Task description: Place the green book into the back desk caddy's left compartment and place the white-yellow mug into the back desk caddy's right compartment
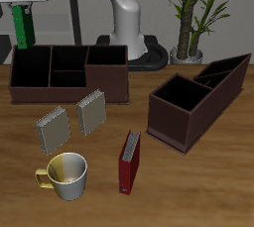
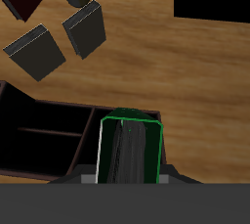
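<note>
The gripper [image 1: 22, 18] is pinching the green book [image 1: 23, 25] upright above the caddy's [image 1: 69, 84] left compartment [image 1: 32, 67], lining it up for dropping in.

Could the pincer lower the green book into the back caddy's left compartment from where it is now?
Probably yes. The pincer holds the green book upright above that end of the caddy. Nothing shows inside the left compartment or between it and the book.

Wooden table [image 1: 198, 186], two caddies, notebooks, mug, red book
</note>
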You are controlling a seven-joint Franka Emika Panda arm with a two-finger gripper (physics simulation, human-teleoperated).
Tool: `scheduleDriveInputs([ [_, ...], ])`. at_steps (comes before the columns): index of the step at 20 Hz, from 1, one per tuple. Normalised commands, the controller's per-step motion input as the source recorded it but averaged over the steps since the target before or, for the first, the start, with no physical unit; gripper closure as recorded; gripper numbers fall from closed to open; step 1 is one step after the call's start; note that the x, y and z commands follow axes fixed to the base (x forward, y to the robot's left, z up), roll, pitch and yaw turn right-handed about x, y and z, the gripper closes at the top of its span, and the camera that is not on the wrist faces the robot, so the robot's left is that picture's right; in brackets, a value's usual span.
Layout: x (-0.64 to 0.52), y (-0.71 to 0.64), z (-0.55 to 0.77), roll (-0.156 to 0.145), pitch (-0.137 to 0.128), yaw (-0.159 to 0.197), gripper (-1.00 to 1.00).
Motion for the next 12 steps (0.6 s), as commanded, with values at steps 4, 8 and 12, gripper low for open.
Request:
scheduleDriveInputs([
  [4,0.15,-0.31,-0.23,-0.081,0.019,-0.037,1.00],
  [8,0.23,-0.04,-0.34,-0.012,0.023,-0.043,1.00],
  [12,0.18,0.19,-0.24,0.050,0.039,-0.012,1.00],
])
